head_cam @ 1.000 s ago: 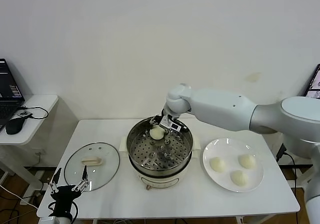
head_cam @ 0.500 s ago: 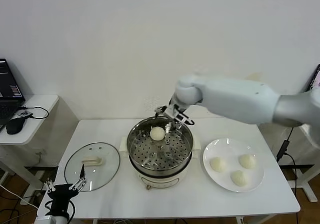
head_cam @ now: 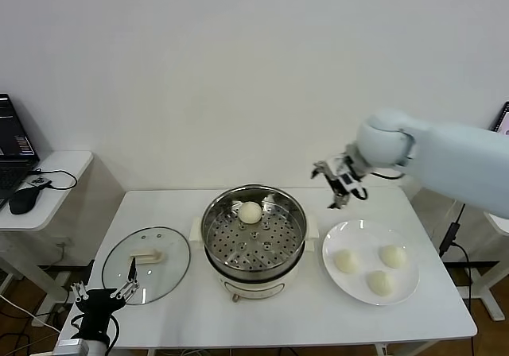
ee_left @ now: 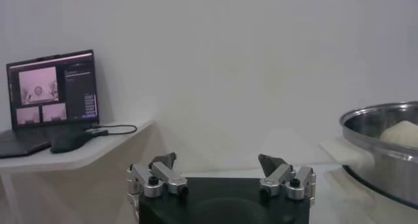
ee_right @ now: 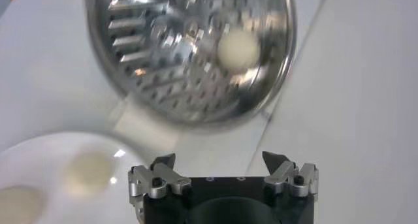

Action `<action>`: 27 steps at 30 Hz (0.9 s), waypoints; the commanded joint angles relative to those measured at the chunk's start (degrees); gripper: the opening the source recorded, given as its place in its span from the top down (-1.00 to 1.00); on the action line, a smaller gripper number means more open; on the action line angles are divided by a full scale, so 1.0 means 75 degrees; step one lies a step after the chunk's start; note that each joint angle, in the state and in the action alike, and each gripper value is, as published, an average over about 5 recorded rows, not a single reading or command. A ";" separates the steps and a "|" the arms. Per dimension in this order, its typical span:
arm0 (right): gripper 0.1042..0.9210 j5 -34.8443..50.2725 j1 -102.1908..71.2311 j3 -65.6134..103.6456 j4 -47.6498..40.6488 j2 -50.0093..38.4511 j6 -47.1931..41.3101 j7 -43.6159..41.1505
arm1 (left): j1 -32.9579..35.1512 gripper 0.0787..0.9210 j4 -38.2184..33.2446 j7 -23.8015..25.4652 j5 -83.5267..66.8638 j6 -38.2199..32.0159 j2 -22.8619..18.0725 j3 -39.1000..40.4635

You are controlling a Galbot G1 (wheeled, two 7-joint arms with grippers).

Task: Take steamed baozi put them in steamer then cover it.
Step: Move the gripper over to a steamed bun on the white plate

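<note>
One baozi (head_cam: 250, 211) is sitting in the steamer (head_cam: 254, 241), well apart from the right gripper (head_cam: 340, 183), which is hovering wide open and empty; left gripper (head_cam: 105, 296) is idling open.

Four steamed baozi (head_cam: 250, 211) are counted, with one steamer (head_cam: 254, 270), one plate (head_cam: 406, 289), one lid (head_cam: 171, 273).

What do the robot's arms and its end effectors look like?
The right arm is a thick, smooth white shell with rounded joints. Each end effector, right and left, has a black body with two short dark fingers on silver metal knuckles with screws. Black cables show near both grippers.
</note>
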 commanded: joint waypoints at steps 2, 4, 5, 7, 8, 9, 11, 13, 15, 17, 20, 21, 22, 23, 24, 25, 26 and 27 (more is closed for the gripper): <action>-0.76 -0.0801 -0.2163 0.1151 0.0451 -0.1664 -0.0537 -0.0072 | 0.0042 -0.77 0.0025 0.0000 0.0025 0.0027 -0.0031 0.0009; -0.76 -0.1042 -0.2748 0.1578 0.0273 -0.1626 -0.0495 -0.0073 | 0.0053 -0.77 0.0027 -0.0010 0.0019 0.0043 -0.0047 -0.0002; -0.76 -0.1146 -0.3037 0.1777 0.0174 -0.1587 -0.0477 -0.0073 | 0.0053 -0.77 0.0028 -0.0015 0.0015 0.0053 -0.0056 -0.0007; -0.76 -0.1330 -0.3565 0.2154 -0.0036 -0.1477 -0.0442 -0.0073 | 0.0045 -0.77 0.0034 -0.0022 0.0012 0.0077 -0.0081 -0.0014; -0.76 -0.1405 -0.3798 0.2294 -0.0142 -0.1412 -0.0424 -0.0074 | 0.0041 -0.77 0.0042 -0.0022 0.0013 0.0088 -0.0093 -0.0015; -0.76 -0.1476 -0.4017 0.2421 -0.0249 -0.1334 -0.0410 -0.0077 | 0.0040 -0.77 0.0053 -0.0021 0.0016 0.0098 -0.0101 -0.0015; -0.76 -0.1582 -0.4380 0.2602 -0.0452 -0.1163 -0.0382 -0.0087 | 0.0042 -0.77 0.0094 -0.0019 0.0021 0.0111 -0.0103 -0.0024; -0.76 -0.1630 -0.4623 0.2721 -0.0630 -0.0990 -0.0365 -0.0103 | 0.0045 -0.77 0.0145 -0.0016 0.0021 0.0114 -0.0089 -0.0046; -0.76 -0.1650 -0.4754 0.2782 -0.0780 -0.0835 -0.0347 -0.0113 | 0.0042 -0.77 0.0188 -0.0016 0.0017 0.0114 -0.0079 -0.0073; -0.76 -0.1660 -0.4847 0.2804 -0.0927 -0.0697 -0.0317 -0.0116 | 0.0038 -0.77 0.0220 -0.0015 0.0014 0.0116 -0.0075 -0.0090; -0.76 -0.1693 -0.4935 0.2794 -0.1124 -0.0536 -0.0246 -0.0109 | 0.0028 -0.77 0.0251 -0.0015 0.0013 0.0115 -0.0072 -0.0094; -0.76 -0.1704 -0.4957 0.2792 -0.1187 -0.0483 -0.0217 -0.0101 | 0.0023 -0.77 0.0260 -0.0014 0.0013 0.0115 -0.0073 -0.0092; -0.76 -0.1712 -0.4978 0.2795 -0.1261 -0.0418 -0.0186 -0.0087 | 0.0018 -0.77 0.0270 -0.0014 0.0013 0.0115 -0.0072 -0.0089; -0.76 -0.1716 -0.4999 0.2801 -0.1330 -0.0349 -0.0156 -0.0070 | 0.0011 -0.77 0.0282 -0.0013 0.0012 0.0114 -0.0072 -0.0085; -0.76 -0.1711 -0.5018 0.2813 -0.1386 -0.0287 -0.0133 -0.0049 | 0.0006 -0.77 0.0293 -0.0012 0.0013 0.0113 -0.0072 -0.0080; -0.76 -0.1701 -0.5038 0.2831 -0.1442 -0.0212 -0.0114 -0.0027 | 0.0001 -0.77 0.0305 -0.0012 0.0014 0.0112 -0.0072 -0.0074; -0.76 -0.1687 -0.5062 0.2858 -0.1492 -0.0138 -0.0103 0.0000 | -0.0004 -0.77 0.0316 -0.0011 0.0014 0.0112 -0.0072 -0.0068; -0.76 -0.1675 -0.5087 0.2888 -0.1530 -0.0068 -0.0094 0.0022 | -0.0008 -0.77 0.0325 -0.0011 0.0015 0.0111 -0.0071 -0.0063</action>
